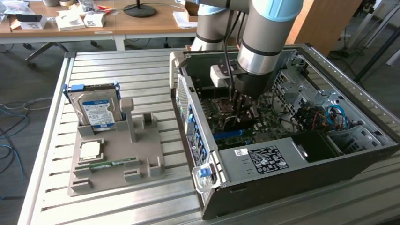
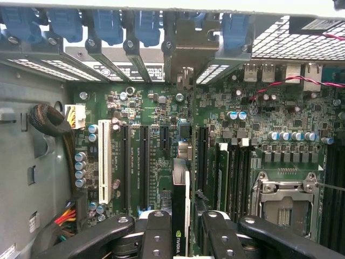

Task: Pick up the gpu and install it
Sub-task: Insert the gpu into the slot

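The gpu [image 2: 180, 189] shows edge-on in the wrist view, a thin card with a green logo, standing upright over the motherboard [image 2: 156, 108] slots. Its metal end bracket [image 2: 186, 59] reaches up to the case's rear slot openings. My gripper [image 2: 183, 229] is shut on the gpu, with one black finger [image 2: 156, 226] on each side of the card. In the exterior view my gripper [image 1: 240, 107] reaches down into the open computer case [image 1: 206, 140], and the dark card [image 1: 233, 123] hangs below it just above the board.
A grey fixture [image 1: 115, 154] on the slatted table at the exterior view's left holds a silver hard drive [image 1: 97, 111], a processor chip [image 1: 91, 150] and a narrow memory stick [image 1: 112, 164]. The power supply [image 1: 269, 158] and cables [image 1: 325, 115] fill the case's near end.
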Robot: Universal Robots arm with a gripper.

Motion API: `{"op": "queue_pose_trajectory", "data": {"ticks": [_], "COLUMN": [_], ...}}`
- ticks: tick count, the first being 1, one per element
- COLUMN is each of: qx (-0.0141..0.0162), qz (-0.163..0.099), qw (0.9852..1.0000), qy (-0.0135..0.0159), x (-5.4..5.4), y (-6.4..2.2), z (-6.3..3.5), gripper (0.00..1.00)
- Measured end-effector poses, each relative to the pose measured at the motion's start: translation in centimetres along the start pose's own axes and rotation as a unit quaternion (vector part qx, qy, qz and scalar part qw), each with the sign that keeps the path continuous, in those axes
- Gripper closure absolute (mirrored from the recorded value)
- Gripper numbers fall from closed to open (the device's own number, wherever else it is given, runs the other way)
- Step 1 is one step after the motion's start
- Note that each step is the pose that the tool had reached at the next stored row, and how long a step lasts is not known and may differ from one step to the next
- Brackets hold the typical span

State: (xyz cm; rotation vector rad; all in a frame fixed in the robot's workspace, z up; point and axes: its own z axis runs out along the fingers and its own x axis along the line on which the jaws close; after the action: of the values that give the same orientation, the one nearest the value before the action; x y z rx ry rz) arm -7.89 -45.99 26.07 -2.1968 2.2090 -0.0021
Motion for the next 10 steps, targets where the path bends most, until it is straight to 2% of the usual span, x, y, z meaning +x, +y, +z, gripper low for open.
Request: {"op": "queue_pose_trajectory", "data": {"ticks": [10], "qx": [0.0], "qz": [0.0], "qw": [1.0], "qy": [0.0001], "x": [0.01], "y": [0.01], "z": [0.51], "gripper": [0.74]}}
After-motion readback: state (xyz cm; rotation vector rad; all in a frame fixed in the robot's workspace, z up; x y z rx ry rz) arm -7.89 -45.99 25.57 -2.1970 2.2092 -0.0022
